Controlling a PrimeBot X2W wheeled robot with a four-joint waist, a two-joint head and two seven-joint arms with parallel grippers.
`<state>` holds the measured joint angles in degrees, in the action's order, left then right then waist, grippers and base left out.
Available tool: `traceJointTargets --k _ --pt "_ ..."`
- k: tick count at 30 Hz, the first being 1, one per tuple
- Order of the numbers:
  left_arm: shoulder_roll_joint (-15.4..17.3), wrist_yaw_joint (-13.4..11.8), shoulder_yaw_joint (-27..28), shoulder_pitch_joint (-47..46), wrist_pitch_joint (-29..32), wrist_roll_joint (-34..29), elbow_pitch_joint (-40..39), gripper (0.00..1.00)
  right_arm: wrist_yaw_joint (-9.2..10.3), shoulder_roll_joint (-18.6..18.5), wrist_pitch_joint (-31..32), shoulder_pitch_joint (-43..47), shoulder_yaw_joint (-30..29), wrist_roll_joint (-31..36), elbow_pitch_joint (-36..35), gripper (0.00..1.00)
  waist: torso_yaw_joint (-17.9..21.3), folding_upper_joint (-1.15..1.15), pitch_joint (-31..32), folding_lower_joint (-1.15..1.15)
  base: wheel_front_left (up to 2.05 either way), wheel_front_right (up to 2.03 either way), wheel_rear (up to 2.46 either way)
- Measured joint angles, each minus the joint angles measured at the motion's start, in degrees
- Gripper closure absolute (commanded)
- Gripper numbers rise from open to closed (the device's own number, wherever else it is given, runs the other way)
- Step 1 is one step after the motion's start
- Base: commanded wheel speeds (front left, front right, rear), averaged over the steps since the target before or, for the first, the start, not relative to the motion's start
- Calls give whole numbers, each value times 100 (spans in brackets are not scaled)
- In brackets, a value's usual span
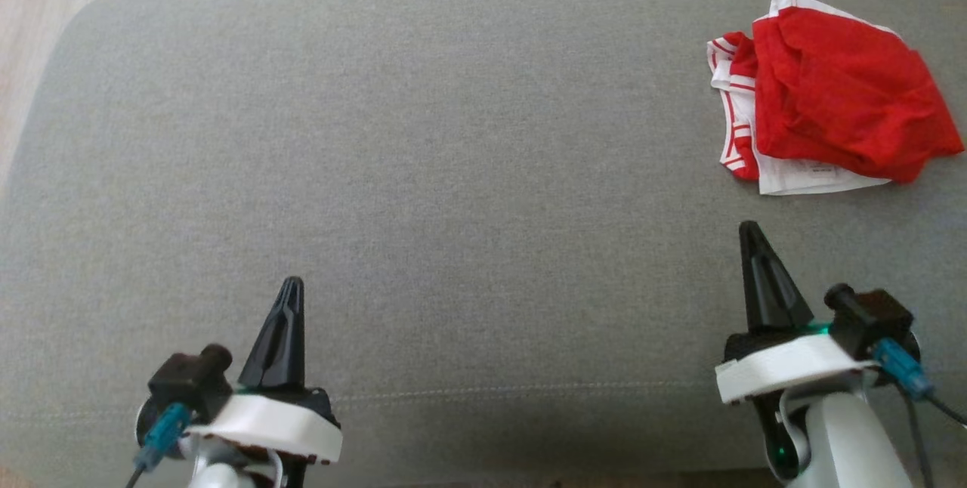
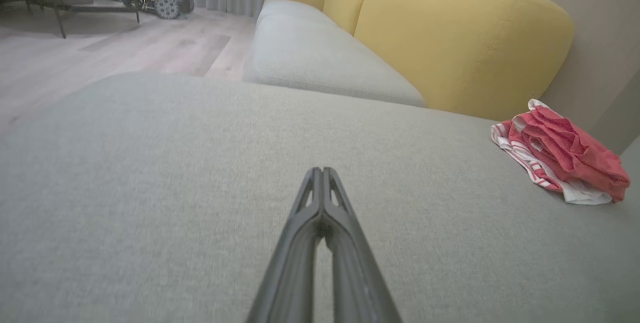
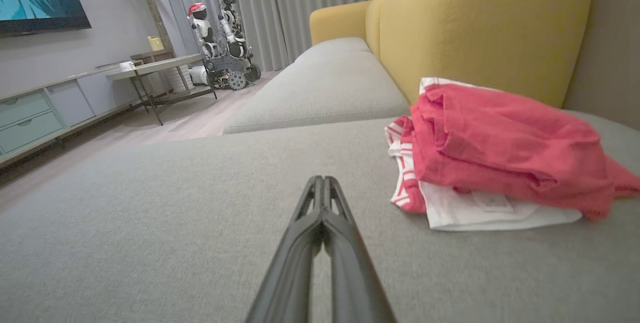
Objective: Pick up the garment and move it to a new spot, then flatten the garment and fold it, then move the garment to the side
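Garment (image 1: 838,95) of red cloth with white, red-striped trim lies in a loose, layered heap on the far right part of the grey seat cushion (image 1: 453,133), close to where the yellow backrest (image 3: 475,23) rises behind that cushion. A red layer sits on top of a white one that pokes out along the near side. The outline is roughly square but rumpled, with uneven edges. Both tools are well apart from it, low over the cushion's near edge. The left tool (image 1: 289,291) is toward the cushion's near left and the right tool (image 1: 752,235) toward its near right, closer to the garment. Each has its two dark fingers pressed together and holds nothing. As I judge it, this fits two stages: a garment waiting at the cushion's side to be picked up and carried to a new spot, or one roughly folded and set aside there with the tools clear of it. The pictures do not settle which, so no move can fairly be called for. What kind of garment it is, how many layers lie under the red one, and whether the folds are deliberate are all hard to make out. The head view cuts off the cushion's right edge just past the garment, and both arms at the bottom.
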<state>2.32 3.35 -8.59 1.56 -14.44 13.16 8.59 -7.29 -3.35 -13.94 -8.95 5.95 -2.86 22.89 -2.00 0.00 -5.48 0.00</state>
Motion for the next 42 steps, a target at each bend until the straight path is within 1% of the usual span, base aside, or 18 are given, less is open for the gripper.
traceJointTargets --k 9,33,42 --pt "8 2 12 41 112 689 42 100 0 -1 122 60 -43 -743 -15 100 16 0 43 0 0 0 0" --pt "47 75 160 -71 435 2292 191 100 0 -11 433 70 -229 -2525 -169 100 55 0 146 0 0 0 0" --pt "62 79 210 -75 556 2814 231 100 1 -14 561 75 -301 -3089 -213 100 67 0 180 0 0 0 0"
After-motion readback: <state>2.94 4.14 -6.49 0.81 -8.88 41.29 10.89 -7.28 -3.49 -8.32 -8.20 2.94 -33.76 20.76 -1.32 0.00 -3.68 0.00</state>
